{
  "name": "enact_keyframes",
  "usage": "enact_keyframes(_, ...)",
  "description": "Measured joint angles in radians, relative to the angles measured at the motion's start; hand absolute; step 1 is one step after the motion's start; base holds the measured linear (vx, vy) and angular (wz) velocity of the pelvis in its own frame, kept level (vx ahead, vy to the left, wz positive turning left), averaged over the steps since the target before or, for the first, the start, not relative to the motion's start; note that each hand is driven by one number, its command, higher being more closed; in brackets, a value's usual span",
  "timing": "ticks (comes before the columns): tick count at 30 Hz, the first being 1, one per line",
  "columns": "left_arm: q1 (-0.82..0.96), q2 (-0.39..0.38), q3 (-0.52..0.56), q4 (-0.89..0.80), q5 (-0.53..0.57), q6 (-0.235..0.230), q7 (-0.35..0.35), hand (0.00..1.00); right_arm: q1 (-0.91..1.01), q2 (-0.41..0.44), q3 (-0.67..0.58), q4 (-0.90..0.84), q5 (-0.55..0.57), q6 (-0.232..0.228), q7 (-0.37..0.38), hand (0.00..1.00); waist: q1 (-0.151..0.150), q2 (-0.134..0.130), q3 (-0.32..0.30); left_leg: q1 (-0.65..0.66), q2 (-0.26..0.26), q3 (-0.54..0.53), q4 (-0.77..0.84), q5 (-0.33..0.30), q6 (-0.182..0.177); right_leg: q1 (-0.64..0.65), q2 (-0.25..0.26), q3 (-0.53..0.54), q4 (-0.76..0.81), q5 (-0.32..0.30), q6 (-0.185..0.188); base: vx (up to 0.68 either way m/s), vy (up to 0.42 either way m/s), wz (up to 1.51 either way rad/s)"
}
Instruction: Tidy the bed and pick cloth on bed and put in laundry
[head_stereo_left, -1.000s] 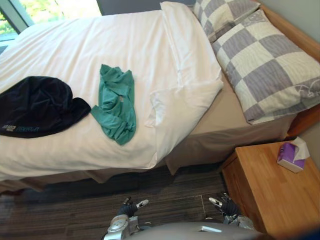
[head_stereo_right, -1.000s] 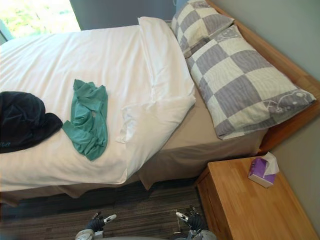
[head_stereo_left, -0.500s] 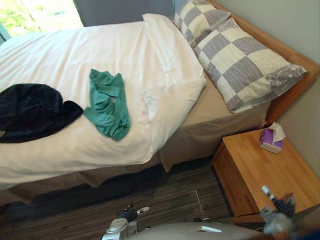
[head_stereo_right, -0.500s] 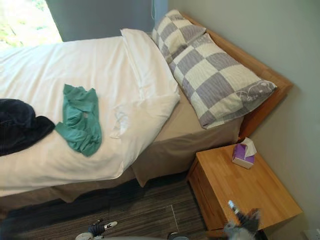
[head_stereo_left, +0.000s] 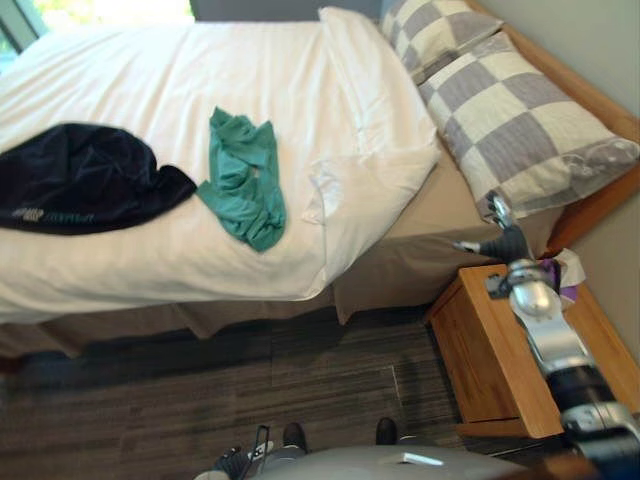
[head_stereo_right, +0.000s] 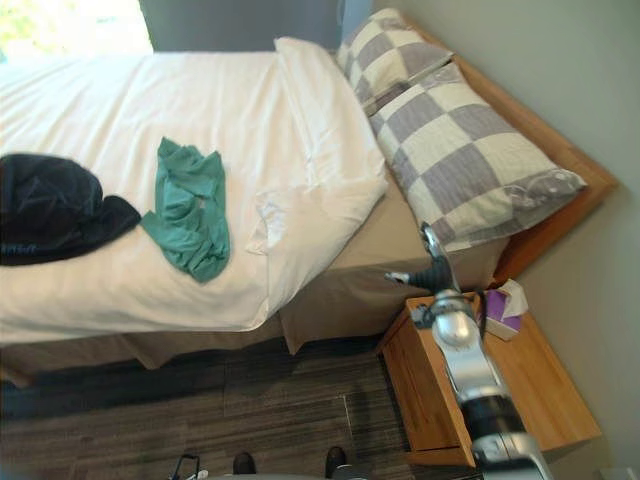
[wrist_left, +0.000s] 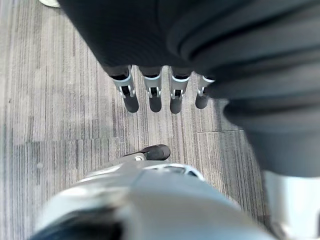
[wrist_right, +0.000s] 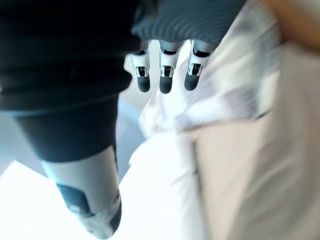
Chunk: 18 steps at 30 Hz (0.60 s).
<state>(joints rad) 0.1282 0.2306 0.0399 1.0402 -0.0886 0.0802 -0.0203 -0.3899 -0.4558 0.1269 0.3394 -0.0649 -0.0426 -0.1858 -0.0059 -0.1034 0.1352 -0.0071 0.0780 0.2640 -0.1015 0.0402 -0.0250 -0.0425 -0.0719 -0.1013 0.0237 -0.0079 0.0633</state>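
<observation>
A crumpled green cloth (head_stereo_left: 245, 180) lies in the middle of the white duvet (head_stereo_left: 150, 90), and a black garment (head_stereo_left: 80, 178) lies further left on it. The duvet's corner (head_stereo_left: 345, 190) is folded back, baring the tan sheet (head_stereo_left: 420, 225). My right hand (head_stereo_left: 505, 243) is raised beside the bed's near edge, over the nightstand's corner, open with straight fingers (wrist_right: 165, 75) that point at the duvet and touch nothing. My left hand (wrist_left: 155, 95) hangs low over the floor, open and holding nothing.
Two grey-and-cream checked pillows (head_stereo_left: 520, 120) lie at the head of the bed against the wooden headboard (head_stereo_left: 600, 100). A wooden nightstand (head_stereo_right: 540, 390) stands right of the bed with a purple tissue box (head_stereo_right: 505, 303) on it. Dark plank floor (head_stereo_left: 200, 390) runs along the bed.
My right arm has swung up from low by the nightstand to the bed's side. The left hand has dropped lower. The camera has shifted; the cloths lie as before.
</observation>
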Motion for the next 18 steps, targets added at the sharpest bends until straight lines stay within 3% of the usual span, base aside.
enact_keyframes(1, -0.009, 0.005, 0.000, -0.001, 0.000, 0.000, 0.001, 0.00, -0.018, -0.001, 0.005, 0.007, 0.000, 0.004, -0.004, 0.00, 0.004, -0.006, 0.005, -0.005, 0.001, 0.000, 0.002, 0.004, -0.001, -0.005, 0.001, 0.000, 0.001, 0.004, -0.004, 0.09, -0.016, 0.19)
enact_keyframes(3, -0.110, 0.047, 0.001, -0.006, 0.000, 0.002, 0.005, 0.00, -0.216, -0.027, 0.052, 0.061, -0.021, 0.035, -0.037, 0.00, 0.050, -0.053, 0.093, -0.068, 0.005, -0.014, 0.040, 0.018, 0.011, -0.045, 0.002, -0.006, 0.001, 0.022, -0.029, 0.12, -0.011, 0.29)
enact_keyframes(4, -0.130, 0.051, 0.001, -0.009, 0.000, 0.002, 0.005, 0.00, -0.258, -0.033, 0.059, 0.075, -0.022, 0.038, -0.043, 0.00, 0.055, -0.056, 0.111, -0.084, 0.006, -0.019, 0.057, 0.014, 0.012, -0.048, 0.002, -0.005, 0.001, 0.024, -0.030, 0.10, 0.001, 0.42)
enact_keyframes(11, -0.247, 0.072, 0.039, -0.049, -0.001, -0.020, 0.006, 0.00, -0.560, -0.061, 0.171, 0.122, -0.027, 0.075, -0.075, 0.00, 0.109, -0.047, 0.239, -0.229, 0.039, -0.049, 0.302, -0.125, 0.019, -0.079, 0.013, -0.001, 0.036, 0.026, -0.030, 0.05, 0.042, 0.15)
enact_keyframes(14, -0.286, 0.094, 0.049, -0.077, -0.001, -0.027, 0.006, 0.00, -0.663, -0.102, 0.179, 0.161, -0.024, 0.102, -0.094, 0.00, 0.119, -0.051, 0.297, -0.295, 0.046, -0.073, 0.368, -0.152, 0.024, -0.115, 0.019, -0.002, 0.057, 0.026, -0.030, 0.01, 0.061, 0.20)
enact_keyframes(18, -0.332, 0.116, 0.060, -0.079, 0.001, -0.026, 0.004, 0.00, -0.769, -0.153, 0.201, 0.206, -0.021, 0.139, -0.100, 0.00, 0.132, -0.049, 0.327, -0.377, 0.054, -0.090, 0.430, -0.162, 0.029, -0.169, 0.018, -0.013, 0.084, 0.025, -0.030, 0.00, 0.053, 0.17)
